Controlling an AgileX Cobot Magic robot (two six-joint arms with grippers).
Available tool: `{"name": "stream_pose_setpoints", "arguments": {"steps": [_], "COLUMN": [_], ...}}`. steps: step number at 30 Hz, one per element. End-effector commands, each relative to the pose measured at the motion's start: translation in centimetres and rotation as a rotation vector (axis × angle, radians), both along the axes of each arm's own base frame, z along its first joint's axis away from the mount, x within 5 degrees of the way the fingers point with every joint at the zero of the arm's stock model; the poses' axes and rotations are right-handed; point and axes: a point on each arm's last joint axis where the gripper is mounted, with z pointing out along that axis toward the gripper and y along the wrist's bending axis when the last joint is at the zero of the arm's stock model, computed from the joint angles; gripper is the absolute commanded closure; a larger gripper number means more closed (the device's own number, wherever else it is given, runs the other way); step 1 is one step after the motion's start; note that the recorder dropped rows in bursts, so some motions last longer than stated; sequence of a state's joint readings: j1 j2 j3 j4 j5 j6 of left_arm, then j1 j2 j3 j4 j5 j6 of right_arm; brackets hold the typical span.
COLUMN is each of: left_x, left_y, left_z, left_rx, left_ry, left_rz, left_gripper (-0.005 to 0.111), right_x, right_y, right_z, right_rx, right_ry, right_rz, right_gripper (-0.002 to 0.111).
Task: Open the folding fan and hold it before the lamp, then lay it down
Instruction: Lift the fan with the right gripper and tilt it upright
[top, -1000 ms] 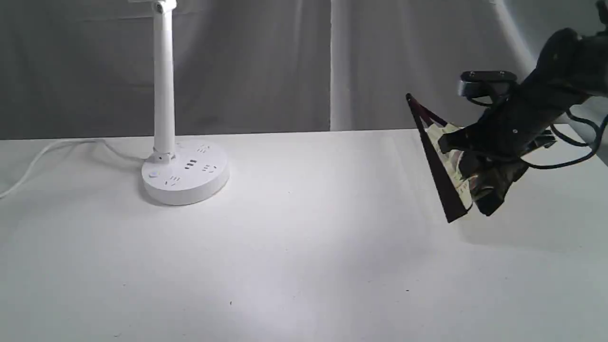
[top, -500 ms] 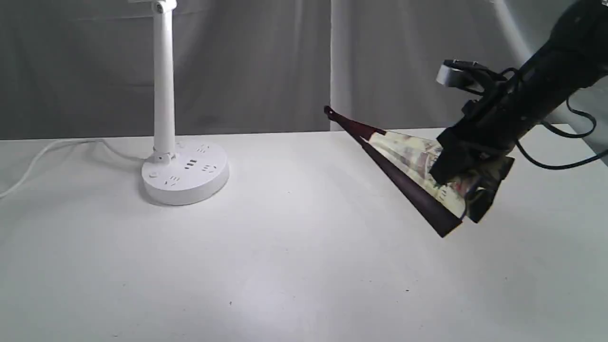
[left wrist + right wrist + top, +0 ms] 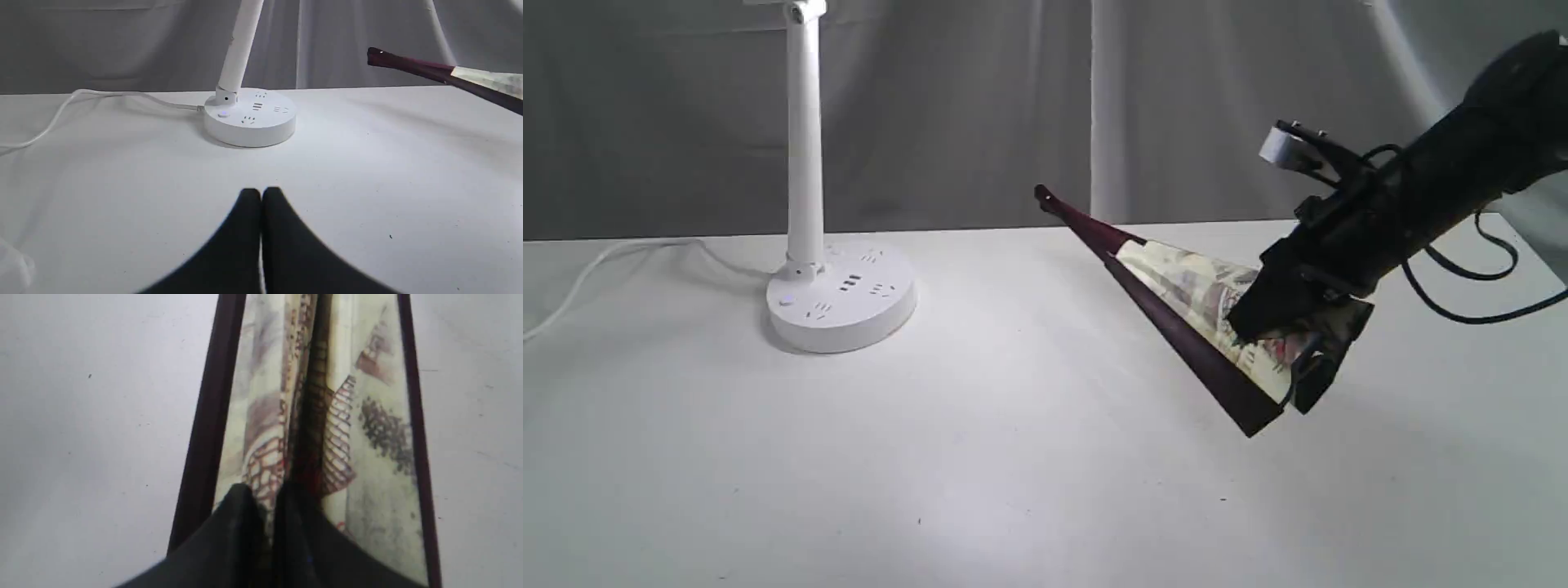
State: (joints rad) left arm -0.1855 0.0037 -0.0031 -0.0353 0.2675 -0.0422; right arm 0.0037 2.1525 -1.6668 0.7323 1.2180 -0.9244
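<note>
No text, label or number is legible on anything.

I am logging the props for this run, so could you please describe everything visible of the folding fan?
The folding fan is only partly open, a narrow wedge. Its cream paper leaf, printed with reddish-brown scale-like patterns, lies pleated between two dark maroon, wooden-looking guard sticks. The right gripper is shut on the folds near the wide end. The rivet end tilts up, toward the lamp. Whether the low corner touches the table is unclear.
</note>
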Motion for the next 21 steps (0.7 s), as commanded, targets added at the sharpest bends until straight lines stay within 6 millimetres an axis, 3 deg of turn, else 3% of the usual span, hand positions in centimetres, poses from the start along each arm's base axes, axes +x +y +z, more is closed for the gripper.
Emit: {"name": "stream_pose_setpoints", "arguments": {"steps": [1,8,12,20,21], "left_x": [0.0,0.1,0.1,0.1,0.1], "left_y": [0.0,0.0,-0.1,-0.1,0.0], "left_z": [0.1,2.0,2.0,2.1,2.2], "left_rx": [-0.003,-0.164,-0.403,-0.497,-0.449], "left_ry": [-0.016,-0.203,-0.155,-0.145,-0.161], "left_rz": [-0.004,0.007,0.016,0.022,0.020], "left_gripper": [0.107,0.107,0.107,0.107,0.107], "right_x": [-0.8,-1.5,-1.2,-1.3,-1.3], "right_y": [1.4,3.0,3.7,4.8,5.2], "right_z": [0.0,-0.5,0.2,0.5,0.6], "right_rx": [0.031,0.099,0.201,0.237,0.246], "right_ry": [-0.011,0.013,0.002,-0.017,-0.018], "right_rz": [0.059,0.070,0.031,0.055,0.061], "right_gripper": [0.108,0.108,0.108,0.108,0.108]}}
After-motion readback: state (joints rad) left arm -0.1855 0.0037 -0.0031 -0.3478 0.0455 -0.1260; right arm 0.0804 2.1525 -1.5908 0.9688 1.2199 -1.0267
